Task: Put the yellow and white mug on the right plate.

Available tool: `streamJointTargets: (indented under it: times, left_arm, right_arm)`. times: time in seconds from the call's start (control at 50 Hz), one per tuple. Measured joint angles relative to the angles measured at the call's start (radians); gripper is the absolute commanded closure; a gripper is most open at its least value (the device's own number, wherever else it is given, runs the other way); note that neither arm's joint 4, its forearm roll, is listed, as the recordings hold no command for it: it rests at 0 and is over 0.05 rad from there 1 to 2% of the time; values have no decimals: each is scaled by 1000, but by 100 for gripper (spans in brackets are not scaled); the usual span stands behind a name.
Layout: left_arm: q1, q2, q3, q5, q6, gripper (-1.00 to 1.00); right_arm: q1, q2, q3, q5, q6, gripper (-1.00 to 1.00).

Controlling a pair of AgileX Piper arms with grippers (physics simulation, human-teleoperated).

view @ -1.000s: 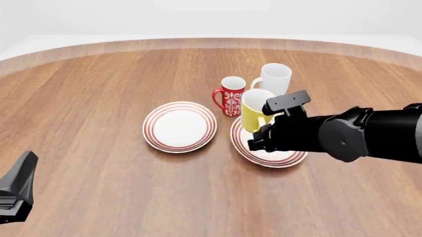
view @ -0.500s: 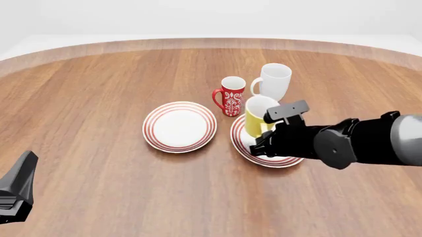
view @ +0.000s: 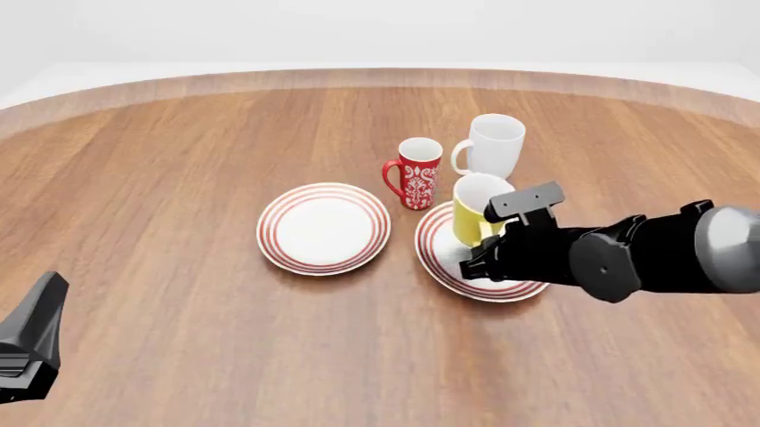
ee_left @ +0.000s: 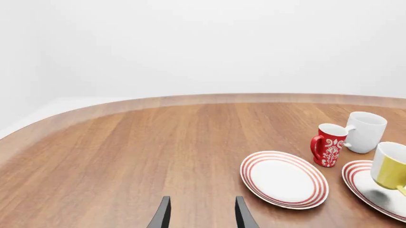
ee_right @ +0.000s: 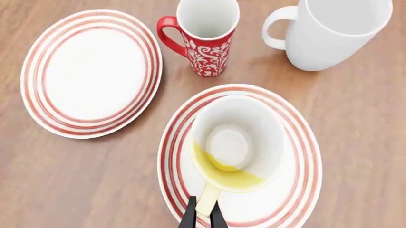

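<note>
The yellow and white mug [ee_right: 238, 142] is upright over the middle of the right plate [ee_right: 304, 156], low above it or resting on it; I cannot tell which. My right gripper [ee_right: 203, 217] is shut on the mug's yellow handle. In the front view the mug [view: 479, 209] stands at the far side of the right plate [view: 440, 262], and my right arm [view: 618, 253] hides the plate's right part. My left gripper [ee_left: 201, 216] is open with nothing between its fingers, and it sits low at the near left [view: 30, 347].
A second red-ringed plate [view: 323, 228] lies left of the right plate. A red patterned mug [view: 416, 173] and a taller white mug [view: 493, 147] stand just beyond the plates, close to the yellow mug. Bare wood spreads to the left and the front.
The right arm has carried the yellow mug a little to the right and lower, further over the right plate. The left gripper has not moved.
</note>
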Motion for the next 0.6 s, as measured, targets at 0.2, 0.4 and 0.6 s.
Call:
streamJointTargets:
  times: [0.2, 0.4, 0.6]
  left_arm:
    - [0, 0, 0, 0, 0, -100]
    - [0, 0, 0, 0, 0, -100]
    - [0, 0, 0, 0, 0, -100]
  right_arm:
    - [-14, 5, -1, -4, -9, 100]
    - [-24, 1, 9, -8, -11, 100]
    - [-33, -10, 27, -16, -11, 100]
